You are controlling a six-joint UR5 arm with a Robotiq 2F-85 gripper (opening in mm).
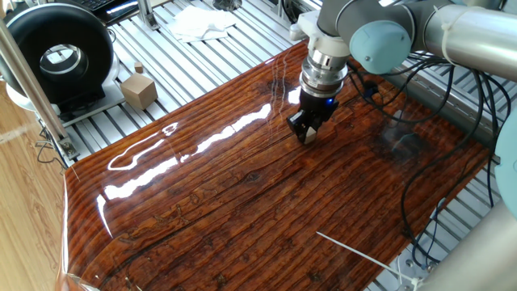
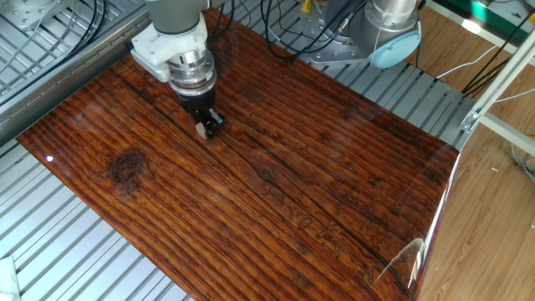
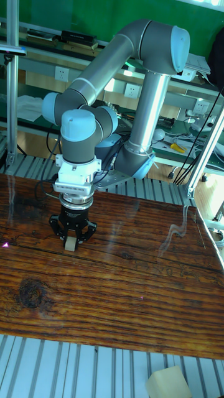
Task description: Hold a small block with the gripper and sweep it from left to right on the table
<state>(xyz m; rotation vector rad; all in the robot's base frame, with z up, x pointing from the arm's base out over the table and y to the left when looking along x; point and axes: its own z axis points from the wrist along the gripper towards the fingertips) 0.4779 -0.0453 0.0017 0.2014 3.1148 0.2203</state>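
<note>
Gripper [image 3: 72, 240] is clamped on the small block [image 3: 71, 243], which touches the table [image 2: 276, 184] near its left end; light, rigid wood, flat sides best, likely slides easily on gloss.

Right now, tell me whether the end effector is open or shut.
Shut on the block: the end effector has both fingers pressed against its sides, low over the table.

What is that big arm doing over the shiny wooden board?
The robot arm's hand is pointing straight down and pinching a small block of pale wood between its two fingers. The block sits low against the table, a glossy reddish-brown board, near one end of it. Off the board, on the metal frame, a larger tan cube is left alone.
</note>
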